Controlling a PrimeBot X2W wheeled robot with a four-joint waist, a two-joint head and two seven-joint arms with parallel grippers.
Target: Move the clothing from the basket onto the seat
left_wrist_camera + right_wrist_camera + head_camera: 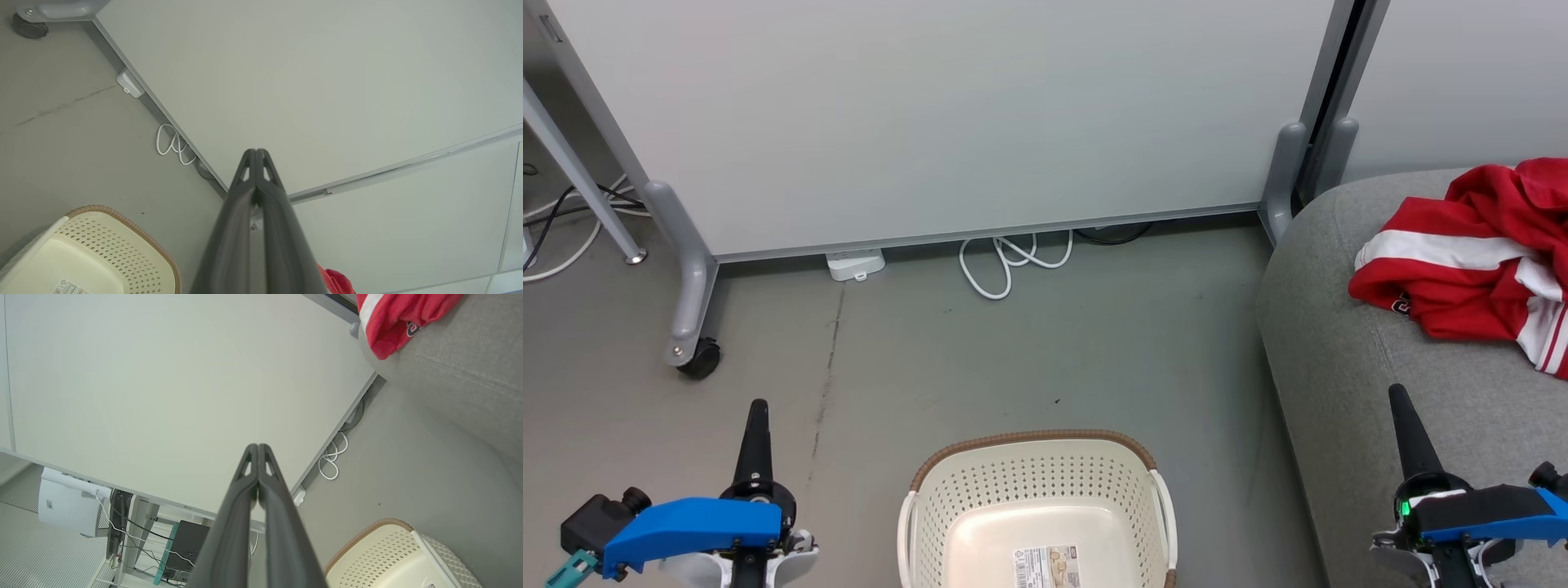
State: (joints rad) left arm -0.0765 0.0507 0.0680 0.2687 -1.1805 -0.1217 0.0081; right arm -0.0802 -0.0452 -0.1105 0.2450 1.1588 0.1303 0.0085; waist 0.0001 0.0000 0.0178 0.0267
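1. Nearest us on the left, our left pincer (756,416) hangs over the floor (1013,351). Its two long dark fingers are pressed together at the tips, with nothing between them.
2. On the right, our right pincer (1401,402) is closed just as tightly and holds nothing. It hangs above the near part of the seat (1339,367), close to the seat's rounded side edge.
3. Between the two arms the basket (1033,478) stands on the floor. It is cream plastic and oval, with walls dotted with small holes and a brown woven-look rim. Its smooth bottom shows a paper label (1047,567). A strip of floor separates the basket from the seat's side.
4. The floor is smooth grey and slightly scuffed, with a thin dark line running across it. It lies open from the basket's far rim to the partition.
5. The seat is grey woven upholstery, thick and soft-cornered, with a seam along its top.
6. The clothing (1470,261) lies crumpled on the seat, beyond the right pincer and well apart from it. It is soft red fabric with white stripes, and it runs off the view's right edge.
7. Farthest from us, a pale smooth partition panel (931,122) stands on grey legs, one of which ends in a black caster (698,358). A white cable (1005,261) loops at the panel's lower edge beside a white plug block (855,264).
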